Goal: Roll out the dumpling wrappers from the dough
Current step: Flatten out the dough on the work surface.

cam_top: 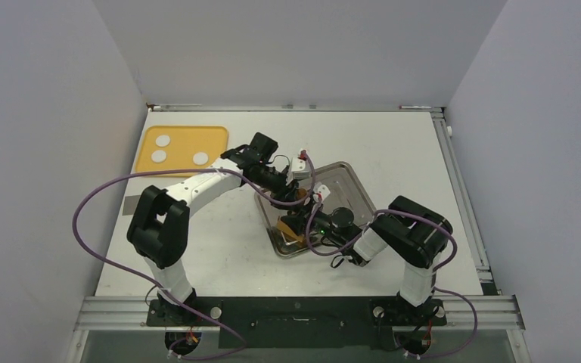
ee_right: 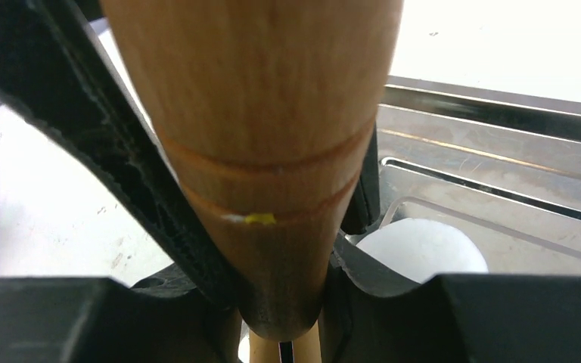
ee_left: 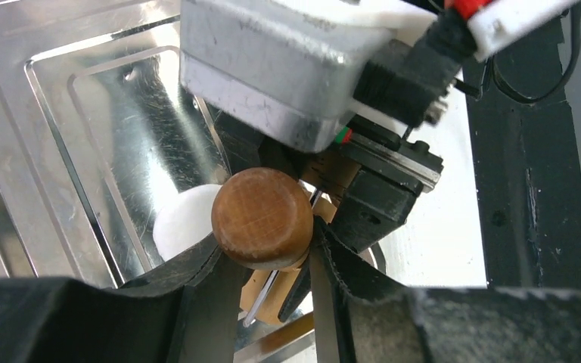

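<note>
Left hand (ee_left: 263, 261) and right hand (ee_right: 276, 302) clamp the rolling pin's (ee_left: 261, 215) ends over one dough round (ee_left: 181, 221) in the metal tray (ee_left: 83, 113), with three small rounds (cam_top: 163, 140) upper left seemingly unrolled.

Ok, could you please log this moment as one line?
left gripper: shut on rolling pin | right gripper: shut on rolling pin | dough: in metal tray, beside pin | yellow tray: three lumps

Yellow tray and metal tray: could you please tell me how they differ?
The yellow tray is matte and square to the table; the metal tray is shiny and turned askew. The yellow tray holds three dough pieces; the metal tray shows one. Both are shallow.
</note>
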You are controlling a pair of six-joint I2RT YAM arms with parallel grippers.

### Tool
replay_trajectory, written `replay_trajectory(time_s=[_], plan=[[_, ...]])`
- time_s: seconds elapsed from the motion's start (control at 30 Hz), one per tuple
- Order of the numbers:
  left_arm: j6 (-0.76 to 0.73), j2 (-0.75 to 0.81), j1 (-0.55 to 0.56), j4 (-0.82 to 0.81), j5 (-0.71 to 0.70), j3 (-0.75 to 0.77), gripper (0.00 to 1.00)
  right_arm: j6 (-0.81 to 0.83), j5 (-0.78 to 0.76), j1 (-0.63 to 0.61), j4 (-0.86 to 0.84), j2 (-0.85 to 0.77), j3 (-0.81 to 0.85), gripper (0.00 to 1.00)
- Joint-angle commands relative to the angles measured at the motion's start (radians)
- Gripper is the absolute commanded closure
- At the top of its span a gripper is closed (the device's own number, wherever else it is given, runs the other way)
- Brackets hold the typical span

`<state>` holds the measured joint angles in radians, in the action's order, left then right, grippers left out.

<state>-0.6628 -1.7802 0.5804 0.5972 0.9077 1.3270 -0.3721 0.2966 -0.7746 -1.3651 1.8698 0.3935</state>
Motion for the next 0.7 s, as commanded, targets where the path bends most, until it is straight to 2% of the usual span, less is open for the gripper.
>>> replay_trajectory(time_s=[0.0,0.13,0.3,0.43,0.67], plan=[[-0.063,0.066,-0.02,0.336,-0.154,-0.015,1.0,0.026,-0.104,0.029,0.451,-0.086,0.014,0.92],[-0.05,0.129,-0.007,0.355,-0.153,0.047,1.0,0.088,-0.083,0.031,0.589,-0.221,0.132,0.92],[-0.018,0.118,0.0,0.366,-0.157,0.184,1.0,0.197,-0.07,0.059,0.726,-0.313,0.322,0.92],[0.029,0.08,0.01,0.324,-0.178,0.291,1.0,0.252,-0.06,0.112,0.74,-0.318,0.385,0.92],[0.048,-0.02,0.037,0.227,-0.185,0.306,1.0,0.301,-0.047,0.176,0.642,-0.253,0.352,0.92]])
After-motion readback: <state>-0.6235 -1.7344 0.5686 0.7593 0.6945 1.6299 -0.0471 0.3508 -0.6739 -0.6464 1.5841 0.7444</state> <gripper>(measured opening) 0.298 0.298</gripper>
